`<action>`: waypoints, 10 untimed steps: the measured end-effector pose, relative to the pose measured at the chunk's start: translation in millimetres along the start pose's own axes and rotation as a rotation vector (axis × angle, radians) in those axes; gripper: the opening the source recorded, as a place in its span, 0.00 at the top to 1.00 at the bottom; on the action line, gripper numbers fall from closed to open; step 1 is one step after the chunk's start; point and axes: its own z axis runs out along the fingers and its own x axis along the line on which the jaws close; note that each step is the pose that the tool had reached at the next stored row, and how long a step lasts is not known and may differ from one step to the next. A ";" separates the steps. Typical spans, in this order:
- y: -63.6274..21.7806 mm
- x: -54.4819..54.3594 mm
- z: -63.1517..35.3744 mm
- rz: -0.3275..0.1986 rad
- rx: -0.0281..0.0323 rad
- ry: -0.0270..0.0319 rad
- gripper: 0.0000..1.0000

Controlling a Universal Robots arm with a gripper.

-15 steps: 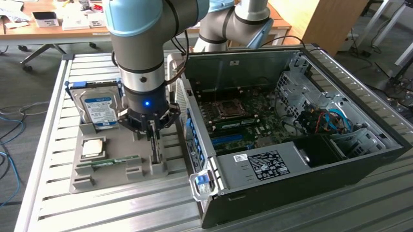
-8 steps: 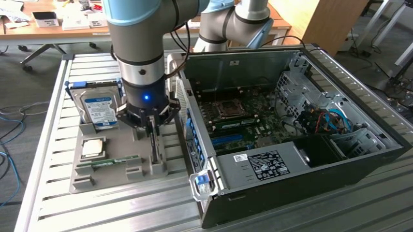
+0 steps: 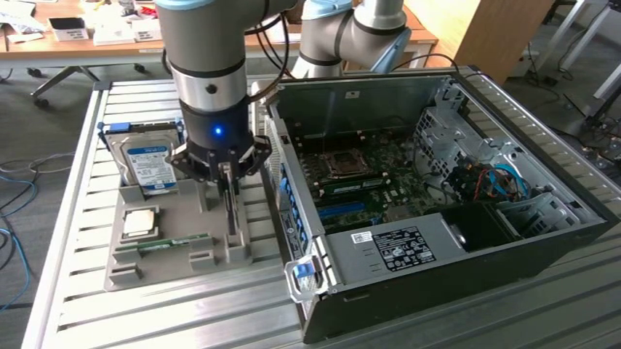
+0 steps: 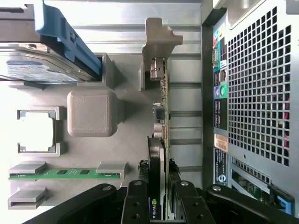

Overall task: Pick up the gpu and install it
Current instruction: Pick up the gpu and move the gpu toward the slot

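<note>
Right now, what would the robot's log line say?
gripper: shut on green circuit-board gpu with black fan; gpu: on edge in grey plastic tray; install: not done

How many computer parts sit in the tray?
4: hard drive at the far end, square chip in front of it, memory stick nearest, gpu on edge in the pincer. The arm may hide more.

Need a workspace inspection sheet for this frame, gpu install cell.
Surface: slatted metal table, grey parts tray on it.
Job's things: gpu standing on edge in the tray slot; open PC case beside the tray.
Clutter: hard drive, CPU, RAM stick in tray.
Grippers: gripper closed on the gpu.
Cables: blue and orange cables inside case; blue cables on floor.
Surroundings: desk with boxes behind.
</note>
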 end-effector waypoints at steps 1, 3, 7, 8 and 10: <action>0.1 -0.1 -2.8 0.000 0.0000 0.0000 0.73; 0.3 -0.1 -6.7 0.000 0.0001 0.0001 0.73; 0.4 -0.2 -7.6 0.000 -0.0002 -0.0002 0.73; 0.3 -0.2 -7.7 0.000 -0.0001 -0.0001 0.73; 0.3 -0.2 -7.8 0.000 0.0000 0.0001 0.73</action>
